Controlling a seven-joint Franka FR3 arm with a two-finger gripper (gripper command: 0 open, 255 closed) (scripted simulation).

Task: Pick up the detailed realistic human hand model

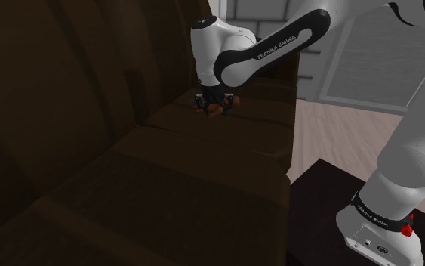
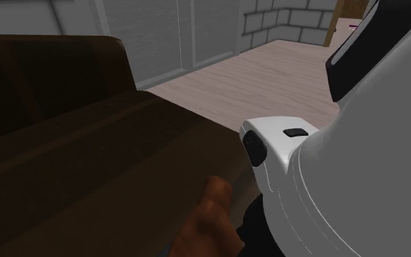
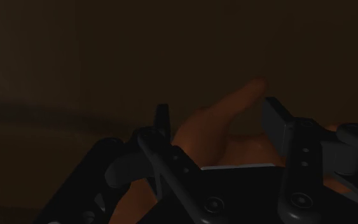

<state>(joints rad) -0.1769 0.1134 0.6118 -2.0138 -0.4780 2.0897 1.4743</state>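
Observation:
The human hand model (image 1: 217, 112) is orange-brown and lies at the far end of a dark brown sofa seat (image 1: 203, 166). My black gripper (image 1: 214, 103) is down on it, under the white wrist. In the wrist view the gripper (image 3: 219, 118) is open; its fingers (image 3: 163, 121) stand wide apart on either side of the model (image 3: 234, 105), one of whose digits points away from me between them. A thin gap shows at one finger; the other sits close beside the digit's tip. In the second exterior view the hand model (image 2: 211, 219) pokes out beside the white wrist (image 2: 284, 146).
The sofa's tall dark backrest (image 1: 67, 91) rises along the shoulder view's left, and an armrest (image 1: 278, 83) stands just behind the gripper. Pale wood floor (image 1: 339, 128) and a grey panelled wall (image 2: 174, 36) lie beyond. The dark stand (image 1: 324, 211) is at lower right.

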